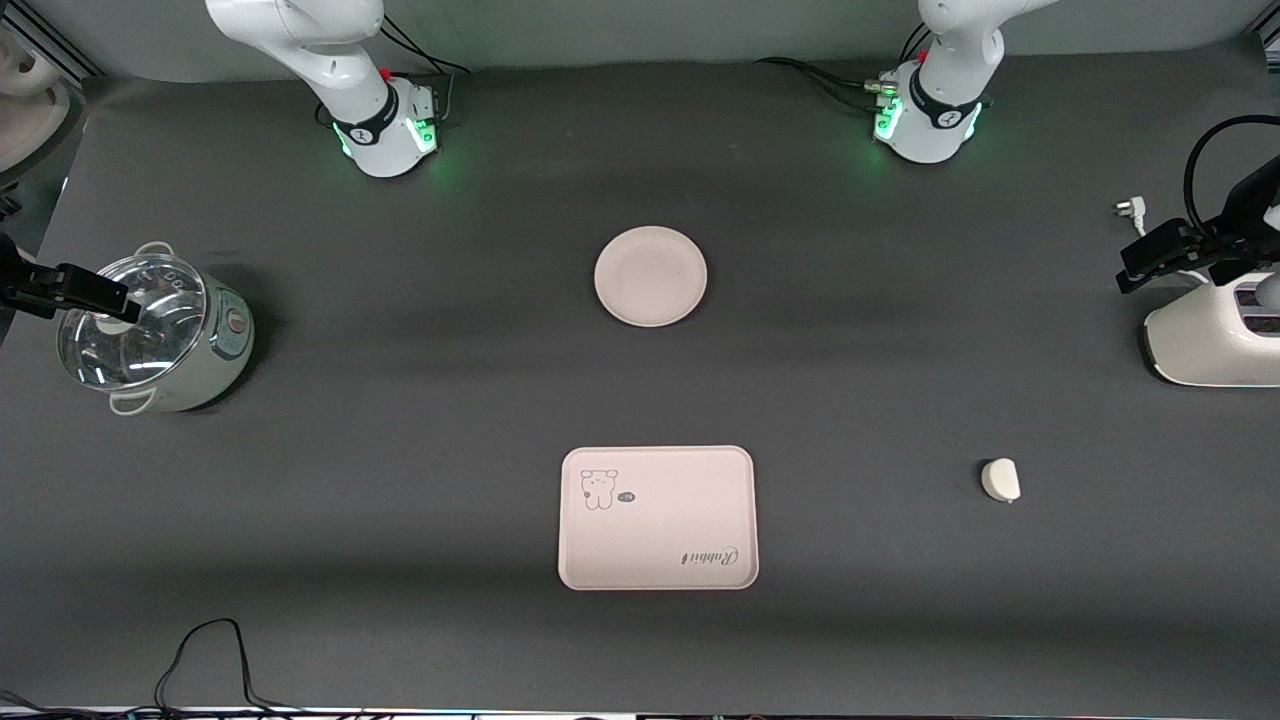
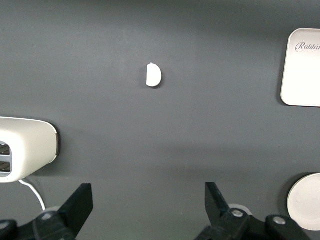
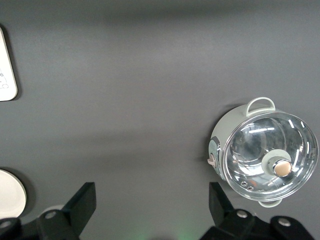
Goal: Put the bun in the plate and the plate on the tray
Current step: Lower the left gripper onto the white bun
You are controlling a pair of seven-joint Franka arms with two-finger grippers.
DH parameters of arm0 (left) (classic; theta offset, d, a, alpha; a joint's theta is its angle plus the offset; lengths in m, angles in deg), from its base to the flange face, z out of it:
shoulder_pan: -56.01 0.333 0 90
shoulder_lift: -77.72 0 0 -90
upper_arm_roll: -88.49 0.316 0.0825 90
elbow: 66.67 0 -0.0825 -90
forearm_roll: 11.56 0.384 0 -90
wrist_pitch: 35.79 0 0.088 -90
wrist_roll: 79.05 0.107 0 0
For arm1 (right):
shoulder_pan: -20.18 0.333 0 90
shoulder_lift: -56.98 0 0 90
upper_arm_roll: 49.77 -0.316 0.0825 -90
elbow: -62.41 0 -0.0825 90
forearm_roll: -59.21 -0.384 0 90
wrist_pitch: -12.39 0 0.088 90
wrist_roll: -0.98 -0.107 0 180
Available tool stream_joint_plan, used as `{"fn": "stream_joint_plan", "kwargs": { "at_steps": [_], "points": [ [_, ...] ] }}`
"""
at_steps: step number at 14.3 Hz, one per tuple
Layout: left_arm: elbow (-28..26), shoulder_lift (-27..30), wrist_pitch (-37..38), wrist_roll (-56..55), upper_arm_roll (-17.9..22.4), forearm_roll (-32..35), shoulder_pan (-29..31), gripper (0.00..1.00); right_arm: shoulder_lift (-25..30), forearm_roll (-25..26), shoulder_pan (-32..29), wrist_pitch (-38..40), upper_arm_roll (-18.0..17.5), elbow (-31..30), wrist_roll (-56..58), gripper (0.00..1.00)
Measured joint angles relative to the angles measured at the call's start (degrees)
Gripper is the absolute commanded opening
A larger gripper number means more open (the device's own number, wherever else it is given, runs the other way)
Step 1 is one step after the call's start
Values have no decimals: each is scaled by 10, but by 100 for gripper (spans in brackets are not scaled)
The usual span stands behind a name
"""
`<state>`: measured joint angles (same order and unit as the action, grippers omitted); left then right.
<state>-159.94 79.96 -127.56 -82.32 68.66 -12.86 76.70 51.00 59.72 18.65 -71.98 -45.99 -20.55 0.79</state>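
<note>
Front view: we are seeing the bun [image 1: 1000,479] lying on the counter [image 1: 400,500] beside the tray [image 1: 657,517], toward the left arm's end. It is looking small, light and soft, so we are planning a gentle pinch across its round sides. The left end effector [image 2: 147,202] is hanging wide apart over the counter near the bun; the right end effector [image 3: 152,202], also apart, is waiting well away from the tray.

Plate [image 1: 650,275] sits mid-table; tray [image 1: 657,517] at its 6 o'clock, nearer the front camera, well apart. Bun [image 1: 1000,479] at the tray's 3 o'clock. Pot [image 1: 160,335] at the plate's 9 o'clock, toaster [image 1: 1215,340] at 3 o'clock.
</note>
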Motion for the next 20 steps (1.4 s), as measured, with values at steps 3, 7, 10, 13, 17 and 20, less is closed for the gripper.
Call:
{"fn": "stream_joint_plan", "kwargs": {
  "at_steps": [3,7,10,13,17,20],
  "points": [
    [0,0,0,1,0,0,0,100,0,0,0,0,0,0,0,100],
    [-2,-18,-6,3,-3,26,-1,100,0,0,0,0,0,0,0,100],
    [-16,-94,-74,3,-6,78,-11,100,0,0,0,0,0,0,0,100],
    [-71,-176,-237,2,-6,89,-15,100,0,0,0,0,0,-1,0,100],
    [-116,-262,-404,-2,0,141,-14,100,0,0,0,0,0,-1,0,100],
    [-117,-323,-464,-67,0,221,-16,100,0,0,0,0,0,-1,0,100]
  ]
}}
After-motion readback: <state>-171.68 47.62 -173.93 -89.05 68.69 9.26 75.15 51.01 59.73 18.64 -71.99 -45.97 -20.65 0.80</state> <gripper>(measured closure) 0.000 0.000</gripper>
